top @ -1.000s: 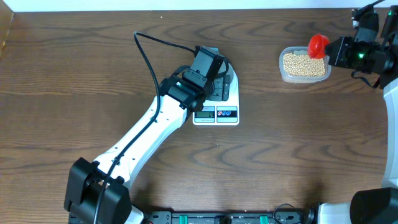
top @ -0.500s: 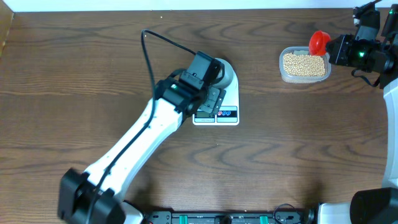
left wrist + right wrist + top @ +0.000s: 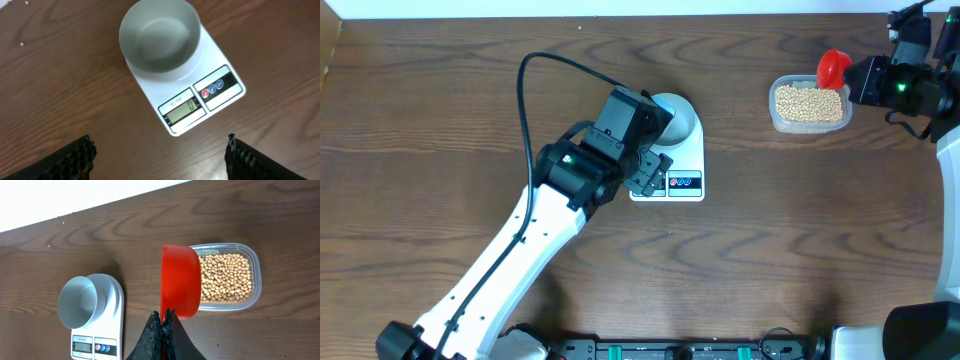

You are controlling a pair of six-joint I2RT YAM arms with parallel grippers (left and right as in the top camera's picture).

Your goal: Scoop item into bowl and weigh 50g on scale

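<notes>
The pale empty bowl (image 3: 160, 35) sits on the white scale (image 3: 207, 62), whose display and buttons face my left gripper (image 3: 160, 165). That gripper is open and hovers over bare wood just in front of the scale, holding nothing. From overhead it (image 3: 655, 172) overlaps the scale's (image 3: 688, 152) front left, beside the bowl (image 3: 678, 118). My right gripper (image 3: 163, 316) is shut on the handle of a red scoop (image 3: 180, 285), held on edge over the clear tub (image 3: 255, 265). The item, tan beans (image 3: 225, 277), fills that tub.
The tub (image 3: 775, 118) stands at the back right of the wooden table, with the scoop (image 3: 832, 70) and right gripper (image 3: 860, 80) at its far right corner. The left arm's black cable (image 3: 535, 70) loops up left of the scale. A white wall edges the table's far side.
My left arm has drawn back toward the near left, uncovering the bowl. The right arm and scoop have not moved.
</notes>
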